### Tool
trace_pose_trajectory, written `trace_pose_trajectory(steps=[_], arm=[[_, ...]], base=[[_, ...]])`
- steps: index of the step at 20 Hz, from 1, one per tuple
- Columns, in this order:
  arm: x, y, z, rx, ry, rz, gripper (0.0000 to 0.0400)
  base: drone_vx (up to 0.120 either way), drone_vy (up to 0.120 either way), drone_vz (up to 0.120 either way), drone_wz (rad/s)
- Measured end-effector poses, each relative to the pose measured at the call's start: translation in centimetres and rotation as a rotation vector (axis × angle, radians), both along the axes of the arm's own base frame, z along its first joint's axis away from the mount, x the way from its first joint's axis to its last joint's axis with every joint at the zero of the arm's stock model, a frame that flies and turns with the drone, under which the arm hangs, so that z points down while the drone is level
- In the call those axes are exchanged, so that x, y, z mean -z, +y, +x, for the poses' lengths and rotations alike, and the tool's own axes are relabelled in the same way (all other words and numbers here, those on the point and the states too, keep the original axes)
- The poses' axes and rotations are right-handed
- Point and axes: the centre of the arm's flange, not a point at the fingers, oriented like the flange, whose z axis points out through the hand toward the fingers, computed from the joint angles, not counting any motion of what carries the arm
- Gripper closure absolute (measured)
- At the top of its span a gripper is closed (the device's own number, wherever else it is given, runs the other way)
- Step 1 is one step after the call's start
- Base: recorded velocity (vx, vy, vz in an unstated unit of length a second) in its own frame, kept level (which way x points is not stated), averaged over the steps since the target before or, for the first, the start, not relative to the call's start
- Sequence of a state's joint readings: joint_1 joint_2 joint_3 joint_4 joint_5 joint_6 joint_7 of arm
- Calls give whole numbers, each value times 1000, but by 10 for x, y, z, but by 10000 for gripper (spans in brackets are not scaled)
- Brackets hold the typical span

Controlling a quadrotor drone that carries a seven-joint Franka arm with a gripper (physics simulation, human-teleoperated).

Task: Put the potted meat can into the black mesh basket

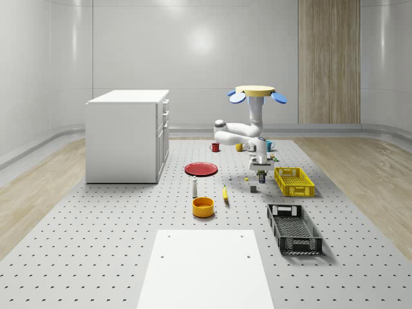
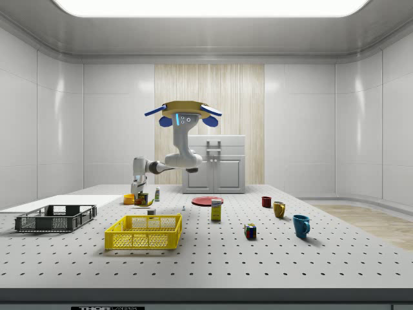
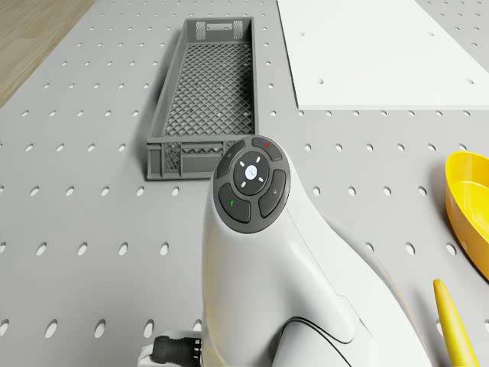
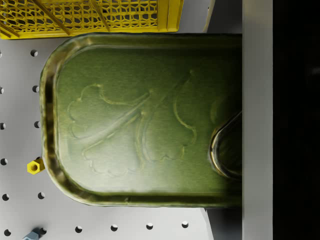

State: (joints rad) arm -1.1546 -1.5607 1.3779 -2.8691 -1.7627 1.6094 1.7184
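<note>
The drone [image 2: 183, 114] hovers above the tabletop [image 2: 258, 258], its arm bent down toward the side view's left. The end effector [image 2: 140, 192] holds the potted meat can [image 2: 141, 199] above the surface, behind the yellow crate [image 2: 144, 232]; the black mesh basket [image 2: 55, 218] sits further left.

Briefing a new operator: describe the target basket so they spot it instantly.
On the perforated floor, look in front of the hovering drone, next to the white panel. The black mesh basket lies there, long and shallow; the neighbouring crate is yellow.

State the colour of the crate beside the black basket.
Yellow. The crate shows best in the side view, next to the black basket.
</note>
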Motion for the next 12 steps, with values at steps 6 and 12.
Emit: trace_pose_trajectory(steps=[6, 12], arm=[[0, 0, 0, 1, 0, 0, 116], [0, 0, 0, 0, 0, 0, 116]], base=[[120, 33, 0, 0], [120, 0, 0, 0]])
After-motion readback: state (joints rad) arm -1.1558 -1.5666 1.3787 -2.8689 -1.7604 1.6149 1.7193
